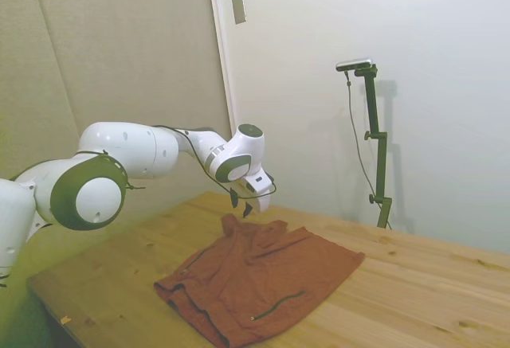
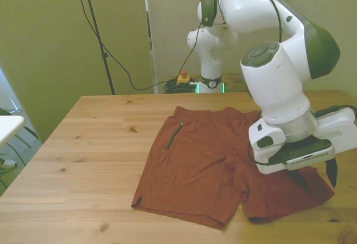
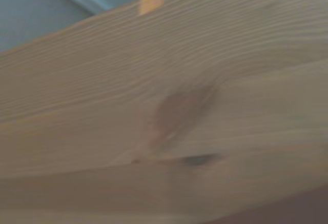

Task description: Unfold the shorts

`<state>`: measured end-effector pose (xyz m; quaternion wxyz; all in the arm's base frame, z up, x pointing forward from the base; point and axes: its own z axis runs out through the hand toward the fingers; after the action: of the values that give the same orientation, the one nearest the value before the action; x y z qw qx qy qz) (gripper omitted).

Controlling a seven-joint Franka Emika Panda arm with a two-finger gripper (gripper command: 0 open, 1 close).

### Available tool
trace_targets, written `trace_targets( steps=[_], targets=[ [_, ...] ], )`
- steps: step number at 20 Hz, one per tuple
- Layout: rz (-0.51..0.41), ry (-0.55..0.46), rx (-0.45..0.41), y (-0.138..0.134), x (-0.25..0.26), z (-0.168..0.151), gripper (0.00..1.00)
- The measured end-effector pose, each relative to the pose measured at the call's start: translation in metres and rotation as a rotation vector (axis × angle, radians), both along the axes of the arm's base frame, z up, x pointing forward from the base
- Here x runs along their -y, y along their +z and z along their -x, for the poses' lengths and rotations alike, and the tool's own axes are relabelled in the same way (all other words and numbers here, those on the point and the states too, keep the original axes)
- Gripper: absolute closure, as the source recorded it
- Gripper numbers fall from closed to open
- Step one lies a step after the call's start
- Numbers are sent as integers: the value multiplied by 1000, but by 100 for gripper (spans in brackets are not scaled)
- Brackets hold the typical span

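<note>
The rust-brown shorts [image 2: 206, 160] lie spread flat on the wooden table [image 2: 95, 143], waistband toward the far edge and both legs toward the near edge. A dark pocket line [image 2: 175, 135] shows on the leg at the front view's left. My gripper [image 2: 317, 183] hovers just above the leg at the front view's right, open, with nothing between its dark fingers [image 2: 333, 174]. In the side view the gripper [image 1: 241, 209] hangs over a small raised peak of the shorts [image 1: 263, 276]. The wrist view shows blurred table wood [image 3: 174, 116] and a sliver of rust shorts fabric [image 3: 312, 206].
A red-and-yellow button box [image 2: 182, 78] and cables sit behind the table's far edge. Bare wood stretches along the front view's left. The table's near edge [image 2: 111, 238] lies well past the shorts' hems. A white object [image 2: 8, 124] pokes in beyond the table at the left.
</note>
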<state>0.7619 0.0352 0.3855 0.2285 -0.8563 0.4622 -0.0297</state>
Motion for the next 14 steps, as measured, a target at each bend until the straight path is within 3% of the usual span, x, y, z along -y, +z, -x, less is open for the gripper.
trace_targets(
  steps=[4,7,14],
  targets=[
    [206,-70,-25,22,46,33,0],
    [337,-53,-83,41,65,71,0],
    [344,75,-106,57,61,165,0]
  ],
)
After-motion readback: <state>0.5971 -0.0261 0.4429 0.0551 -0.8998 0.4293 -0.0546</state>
